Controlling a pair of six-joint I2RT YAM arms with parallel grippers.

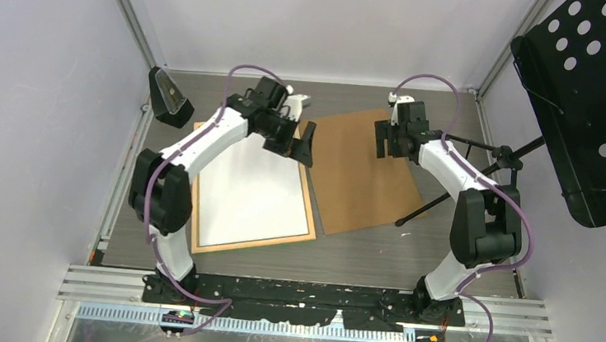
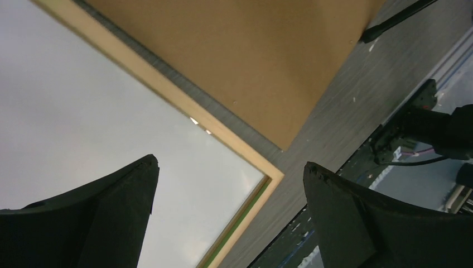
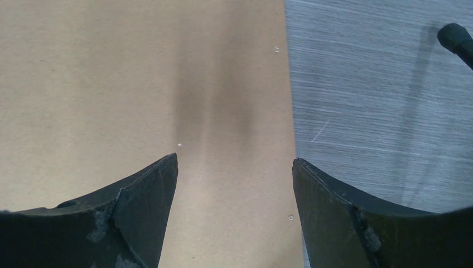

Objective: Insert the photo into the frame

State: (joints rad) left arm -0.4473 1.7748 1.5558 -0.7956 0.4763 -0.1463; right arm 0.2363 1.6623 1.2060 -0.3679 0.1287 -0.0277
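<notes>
The frame (image 1: 308,221) lies flat on the table at the left, light wood side up; a thin green edge shows inside its corner in the left wrist view (image 2: 245,215). A plain white sheet (image 1: 248,191) fills it, and no printed mountain picture shows, so I cannot tell whether it is the photo face down. My left gripper (image 1: 296,141) is open and empty above the frame's far right part (image 2: 228,164). My right gripper (image 1: 388,141) is open and empty over the brown hardboard sheet (image 1: 357,172), near that sheet's right edge (image 3: 234,159).
The brown hardboard (image 2: 251,56) lies just right of the frame, a narrow strip of table between them. A black perforated music stand (image 1: 596,97) leans in at the right, one leg (image 1: 438,201) reaching the hardboard. A black wedge-shaped object (image 1: 166,94) stands at the back left.
</notes>
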